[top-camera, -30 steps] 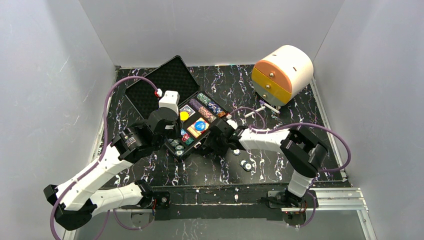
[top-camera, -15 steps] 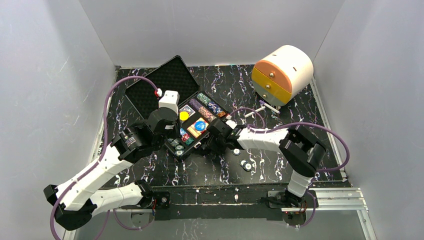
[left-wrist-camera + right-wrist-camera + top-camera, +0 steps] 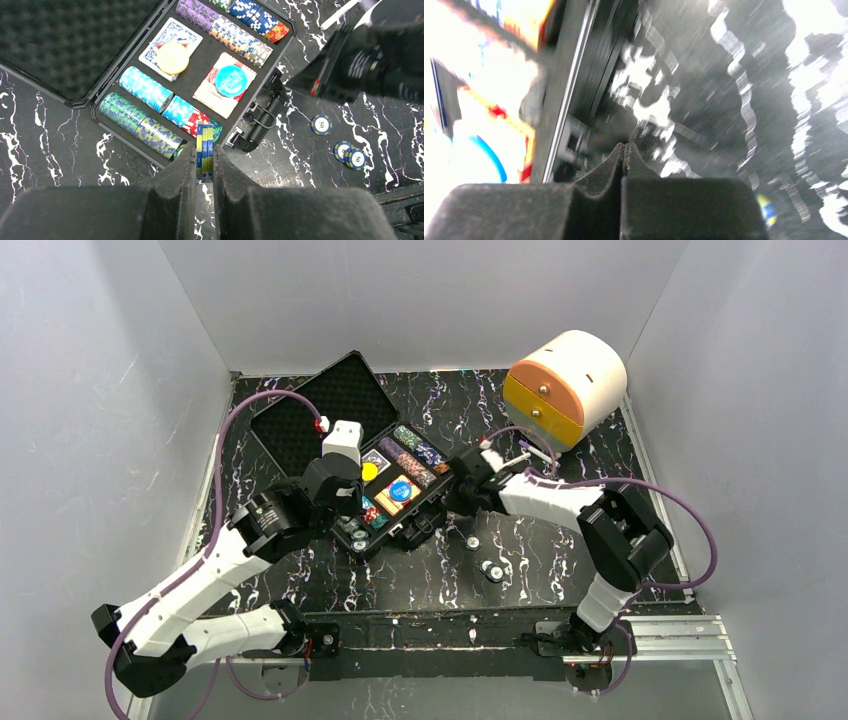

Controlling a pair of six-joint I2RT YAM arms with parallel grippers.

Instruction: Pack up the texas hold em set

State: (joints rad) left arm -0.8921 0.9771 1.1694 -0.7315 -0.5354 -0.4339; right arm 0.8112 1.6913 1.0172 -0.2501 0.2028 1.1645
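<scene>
The open black case (image 3: 330,405) lies mid-table, and its tray (image 3: 202,62) holds rows of chips, two card decks, a yellow button (image 3: 172,57) and a blue button (image 3: 231,81). My left gripper (image 3: 204,150) is shut on a small stack of blue-and-yellow chips (image 3: 205,132), held on edge over the tray's near corner (image 3: 352,512). My right gripper (image 3: 625,146) is shut with nothing between its fingers, just off the case's right side (image 3: 452,502); its view is blurred. Loose chips (image 3: 321,124) (image 3: 350,154) lie on the table right of the case.
An orange-and-cream drawer cabinet (image 3: 565,385) stands at the back right, with small white sticks (image 3: 535,452) in front of it. The case's handle (image 3: 262,122) juts out from its near side. Grey walls enclose the black marbled table (image 3: 560,540).
My right gripper has shut and its arm has swung back and to the right, away from the case's near corner. The left arm has hardly moved.
</scene>
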